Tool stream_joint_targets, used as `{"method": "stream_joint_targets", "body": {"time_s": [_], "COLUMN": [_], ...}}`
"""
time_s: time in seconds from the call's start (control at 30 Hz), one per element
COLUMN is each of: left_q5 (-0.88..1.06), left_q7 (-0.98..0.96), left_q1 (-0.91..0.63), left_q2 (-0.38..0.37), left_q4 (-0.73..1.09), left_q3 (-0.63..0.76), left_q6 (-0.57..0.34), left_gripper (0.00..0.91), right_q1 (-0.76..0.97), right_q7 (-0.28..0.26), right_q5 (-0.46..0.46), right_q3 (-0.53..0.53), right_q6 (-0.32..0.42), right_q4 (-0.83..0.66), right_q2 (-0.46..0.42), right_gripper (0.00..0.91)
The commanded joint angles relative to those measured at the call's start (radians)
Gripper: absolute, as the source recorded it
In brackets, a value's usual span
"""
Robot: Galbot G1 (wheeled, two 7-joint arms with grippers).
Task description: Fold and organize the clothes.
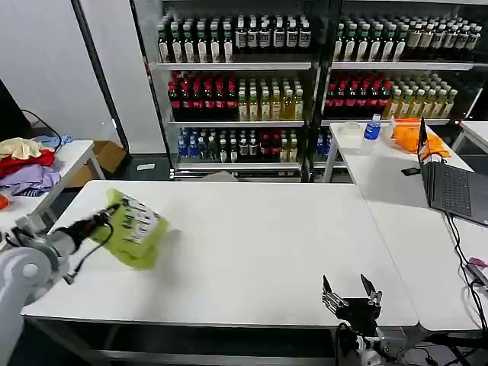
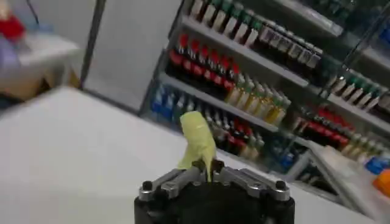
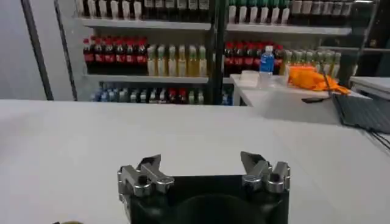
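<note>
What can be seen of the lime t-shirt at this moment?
The lime t-shirt is soft yellow-green fabric, spread fairly open with a white printed graphic facing the head camera. It hangs at the left of the white table, its lower end at the tabletop. The left gripper is shut on one edge; a pinched tuft sticks out between its fingers.

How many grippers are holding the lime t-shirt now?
1: the left gripper pinches the lime t-shirt above the white table; the right gripper waits open at its near edge.

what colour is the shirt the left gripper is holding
Lime yellow-green t-shirt with a white print, clearest in the head view, clamped in the left gripper.
</note>
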Motion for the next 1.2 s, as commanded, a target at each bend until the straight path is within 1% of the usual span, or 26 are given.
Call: {"method": "stream_joint_targets", "body": {"time_s": [0.03, 0.07, 0.13, 0.17, 0.2, 0.27, 0.33, 0.37, 0.4, 0.53, 0.63, 0.77, 0.97, 1.03, 1.2], "left_q5": [0.599, 0.684, 0.849, 0.896, 0.95, 1.045, 1.067, 1.064, 1.058, 0.948, 0.883, 0.844, 0.692, 0.668, 0.613], "left_q7": [0.056, 0.053, 0.034, 0.012, -0.011, -0.042, -0.069, -0.073, -0.076, -0.086, -0.097, -0.112, -0.187, -0.203, -0.234], "left_q1": [0.093, 0.101, 0.099, 0.093, 0.085, 0.072, 0.057, 0.046, 0.032, -0.067, -0.123, -0.15, -0.224, -0.257, -0.35], "left_q2": [0.056, 0.042, 0.002, -0.014, -0.039, -0.094, -0.13, -0.14, -0.148, -0.175, -0.193, -0.234, -0.384, -0.45, -0.566], "left_q4": [-0.15, -0.149, -0.135, -0.13, -0.122, -0.105, -0.131, -0.143, -0.156, -0.199, -0.174, -0.123, -0.046, -0.008, 0.12], "left_q3": [0.14, 0.213, 0.343, 0.401, 0.459, 0.531, 0.591, 0.6, 0.615, 0.686, 0.753, 0.82, 0.875, 0.89, 0.911], "left_q6": [-0.014, -0.045, -0.07, -0.077, -0.073, -0.069, -0.038, -0.031, -0.022, -0.002, 0.0, -0.001, -0.004, -0.006, -0.065], "left_gripper": [0.02, 0.03, 0.02, 0.02, 0.02, 0.03, 0.02, 0.03, 0.02, 0.03, 0.03, 0.03, 0.03, 0.03, 0.03], "right_q1": [0.002, 0.0, -0.004, -0.005, -0.008, -0.011, -0.021, -0.023, -0.026, -0.041, -0.052, -0.059, -0.058, -0.056, -0.047], "right_q7": [0.0, -0.001, -0.001, -0.001, -0.002, -0.001, -0.002, -0.002, -0.002, -0.003, -0.003, -0.003, -0.003, -0.003, -0.003], "right_q5": [-0.005, -0.008, -0.011, -0.014, -0.015, -0.019, -0.02, -0.02, -0.02, -0.02, -0.022, -0.026, -0.028, -0.028, -0.034], "right_q3": [-0.009, -0.01, -0.011, -0.011, -0.009, -0.007, 0.003, 0.004, 0.009, 0.024, 0.03, 0.032, 0.035, 0.034, 0.025], "right_q6": [0.005, 0.007, 0.009, 0.009, 0.011, 0.013, 0.017, 0.017, 0.016, 0.02, 0.022, 0.023, 0.022, 0.022, 0.021], "right_q4": [-0.008, -0.007, -0.003, -0.002, -0.002, -0.001, 0.005, 0.008, 0.012, 0.019, 0.024, 0.032, 0.037, 0.037, 0.036], "right_q2": [0.011, 0.012, 0.017, 0.017, 0.019, 0.022, 0.023, 0.023, 0.022, 0.023, 0.029, 0.035, 0.041, 0.044, 0.05], "right_gripper": [0.907, 0.907, 0.907, 0.907, 0.907, 0.907, 0.907, 0.907, 0.907, 0.907, 0.907, 0.907, 0.907, 0.907, 0.907]}}
